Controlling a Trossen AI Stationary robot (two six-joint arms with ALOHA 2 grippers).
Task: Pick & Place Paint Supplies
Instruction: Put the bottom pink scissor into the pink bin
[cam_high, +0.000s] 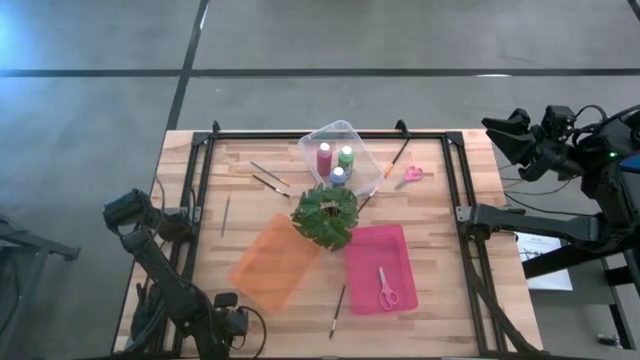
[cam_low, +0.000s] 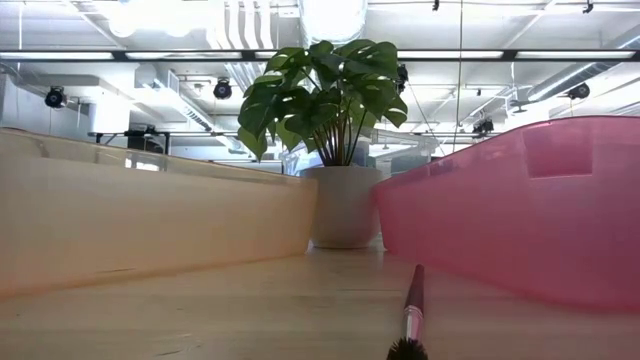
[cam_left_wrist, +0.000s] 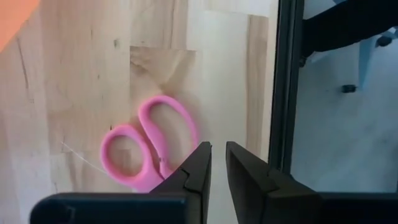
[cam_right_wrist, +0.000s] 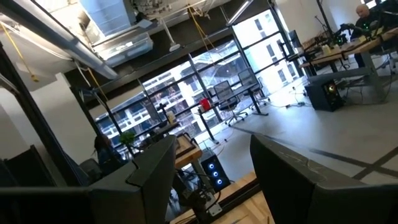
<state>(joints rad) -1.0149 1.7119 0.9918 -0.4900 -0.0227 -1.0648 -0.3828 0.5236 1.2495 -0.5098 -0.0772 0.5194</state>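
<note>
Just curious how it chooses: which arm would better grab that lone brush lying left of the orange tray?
Left, probably. The left arm rests at the table's left side, near the brush; the right arm sits beyond the right edge, with the plant between.

A smooth grey concrete floor (cam_high: 90, 130), crossed by dark seam lines, surrounds the pale wooden plank worktop (cam_high: 425, 215). Overhead, long fluorescent strip lights (cam_low: 120, 55) and silver ventilation ducts (cam_low: 245, 25) run along a white ceiling. Tall black-framed windows (cam_right_wrist: 186, 93) face neighbouring buildings, with distant wooden desks (cam_right_wrist: 345, 50) near them.
</note>
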